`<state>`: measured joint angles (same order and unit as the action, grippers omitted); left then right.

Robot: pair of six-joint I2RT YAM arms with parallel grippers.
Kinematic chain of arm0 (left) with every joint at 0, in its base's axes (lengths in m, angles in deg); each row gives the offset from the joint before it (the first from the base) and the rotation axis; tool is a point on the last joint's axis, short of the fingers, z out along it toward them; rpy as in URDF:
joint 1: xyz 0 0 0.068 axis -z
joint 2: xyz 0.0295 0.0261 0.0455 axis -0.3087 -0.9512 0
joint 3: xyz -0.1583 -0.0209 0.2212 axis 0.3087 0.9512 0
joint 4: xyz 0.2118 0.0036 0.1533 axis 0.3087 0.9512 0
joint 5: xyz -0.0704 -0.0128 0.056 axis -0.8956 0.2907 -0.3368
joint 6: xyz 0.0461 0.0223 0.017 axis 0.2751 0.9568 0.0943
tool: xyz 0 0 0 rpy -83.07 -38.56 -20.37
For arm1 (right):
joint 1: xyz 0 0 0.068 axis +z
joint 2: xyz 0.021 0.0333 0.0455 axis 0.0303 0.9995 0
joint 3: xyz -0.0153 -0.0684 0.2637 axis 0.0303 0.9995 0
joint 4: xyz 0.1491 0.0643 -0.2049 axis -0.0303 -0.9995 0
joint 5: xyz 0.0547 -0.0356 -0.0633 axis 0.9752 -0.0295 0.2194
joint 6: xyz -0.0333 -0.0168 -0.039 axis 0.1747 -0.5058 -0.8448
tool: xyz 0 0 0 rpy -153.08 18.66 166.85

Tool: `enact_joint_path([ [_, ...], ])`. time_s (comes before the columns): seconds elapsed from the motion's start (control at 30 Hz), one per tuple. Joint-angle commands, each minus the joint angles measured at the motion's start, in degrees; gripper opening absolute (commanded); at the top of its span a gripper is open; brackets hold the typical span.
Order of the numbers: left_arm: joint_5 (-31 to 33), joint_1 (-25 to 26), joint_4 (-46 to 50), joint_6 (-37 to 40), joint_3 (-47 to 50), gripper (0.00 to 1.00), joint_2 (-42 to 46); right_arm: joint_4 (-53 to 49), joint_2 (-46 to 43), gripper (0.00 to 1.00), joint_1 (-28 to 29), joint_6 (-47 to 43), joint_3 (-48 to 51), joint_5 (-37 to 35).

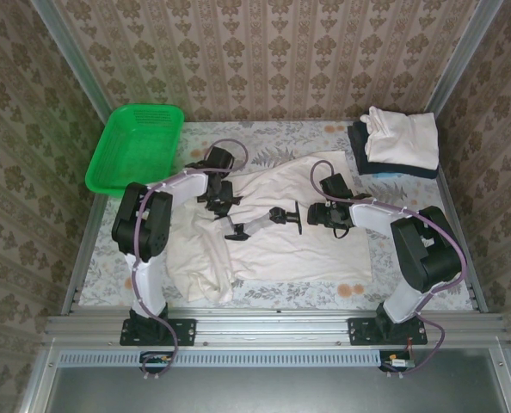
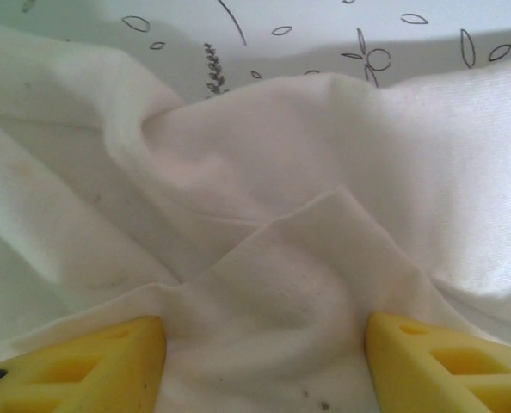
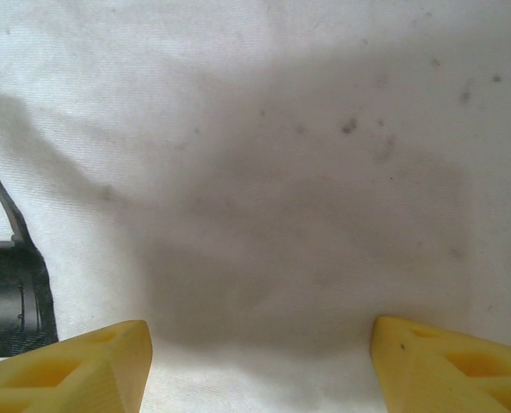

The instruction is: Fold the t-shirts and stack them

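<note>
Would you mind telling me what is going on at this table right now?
Both arms are working on a cream t-shirt lying rumpled on the table. The left gripper and the right gripper are open, low over its cloth. At the far right, a folded cream shirt sits on a folded navy shirt. A green basket stands far left.

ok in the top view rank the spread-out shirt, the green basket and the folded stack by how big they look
1. spread-out cream t-shirt, clearly the largest
2. green basket
3. folded stack of t-shirts
The basket and the stack look close; the basket is only slightly bigger.
</note>
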<state>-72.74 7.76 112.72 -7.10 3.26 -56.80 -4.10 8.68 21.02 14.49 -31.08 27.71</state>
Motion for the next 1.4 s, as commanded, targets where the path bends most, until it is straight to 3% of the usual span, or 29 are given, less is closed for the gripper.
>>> enact_joint_path([
  [0.0,3.4,-0.53,3.0,0.42,-3.67,0.66,0.51,-0.76,1.82,0.7,0.49,0.42,0.4,1.61],
  [0.43,4.09,-2.18,5.78,2.18,-11.76,0.64,-4.94,-0.13,2.45,0.7,0.57,0.51,0.74,1.65],
  [0.7,-0.04,-4.25,2.75,2.91,-13.71,0.56,-9.15,-0.34,2.39,0.7,0.57,0.29,0.3,1.7],
  [0.87,0.09,-4.44,3.0,3.46,-13.96,0.35,-9.82,-0.18,2.38,0.7,0.58,0.37,0.73,1.47],
  [1.27,3.32,-4.11,4.59,5.33,-15.15,0.09,-5.32,0.34,3.26,0.7,0.61,0.48,0.29,2.1],
  [1.37,3.64,-3.82,5.16,5.44,-15.41,0.07,-4.42,0.42,3.63,0.7,0.57,0.55,0.29,2.29],
])
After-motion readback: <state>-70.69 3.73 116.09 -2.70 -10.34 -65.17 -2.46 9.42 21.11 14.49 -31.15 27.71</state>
